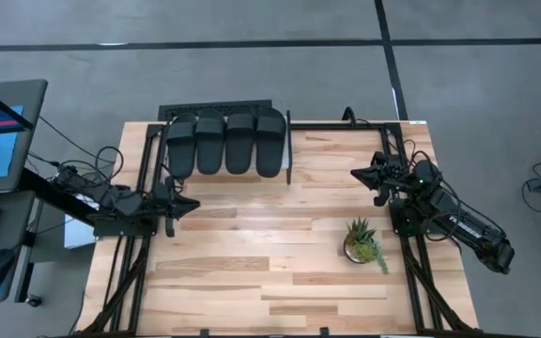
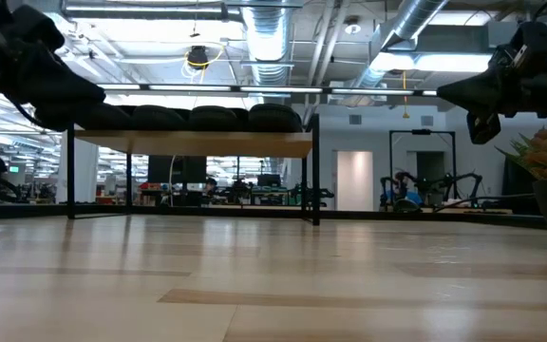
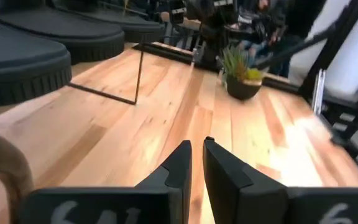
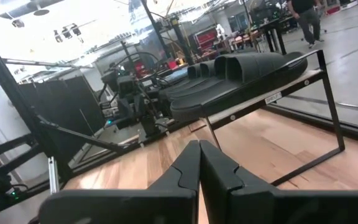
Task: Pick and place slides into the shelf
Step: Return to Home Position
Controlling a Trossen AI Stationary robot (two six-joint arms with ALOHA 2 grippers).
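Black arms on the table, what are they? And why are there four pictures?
They are two robot arms, each ending in a two-finger pincher called a gripper. One picture looks down from above, one looks level across the table, and two come from cameras on the arms' wrists. The left gripper waits at the table's left side, the right gripper at its right; both hold nothing. Four black slides sit in a row on the little shelf. A small potted plant stands on the wooden table.
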